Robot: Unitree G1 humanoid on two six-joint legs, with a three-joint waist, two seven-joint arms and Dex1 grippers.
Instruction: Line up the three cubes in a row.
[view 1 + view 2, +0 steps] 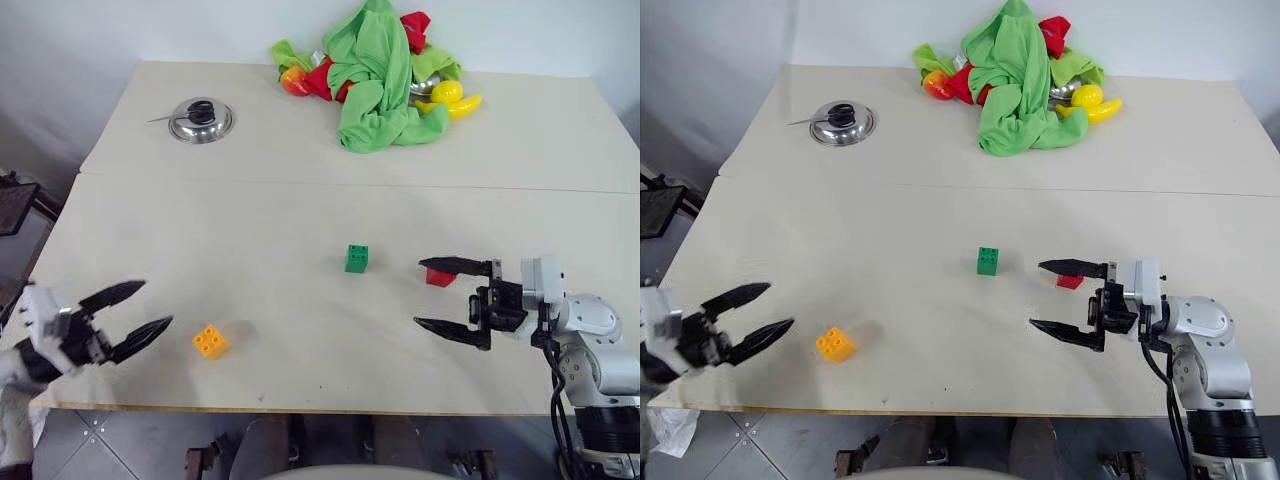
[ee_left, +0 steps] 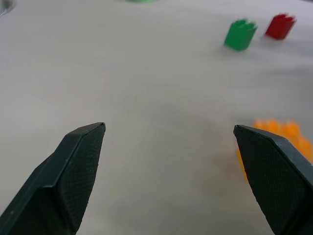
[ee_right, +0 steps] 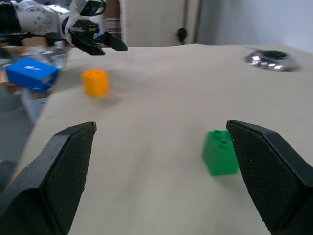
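Both grippers' fingers apart, nothing held: left gripper (image 1: pixel 145 309) nr orange-yellow cube (image 1: pixel 211 341), right gripper (image 1: pixel 430 295) by red cube (image 1: pixel 439 277). Green cube (image 1: pixel 357 258) mid counter (image 1: pixel 260 230), apart from both.

My three studded cubes sit upright on the tabletop (image 1: pixel 300 230), well apart: the orange-yellow cube (image 1: pixel 210 341) near the front edge, the green cube (image 1: pixel 357 258) mid-table, the red cube (image 1: pixel 440 275) to its right.

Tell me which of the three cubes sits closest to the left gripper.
The orange-yellow cube, lying alone near the table's front edge beside the open left gripper. The green cube and red cube sit farther along, toward the right gripper.
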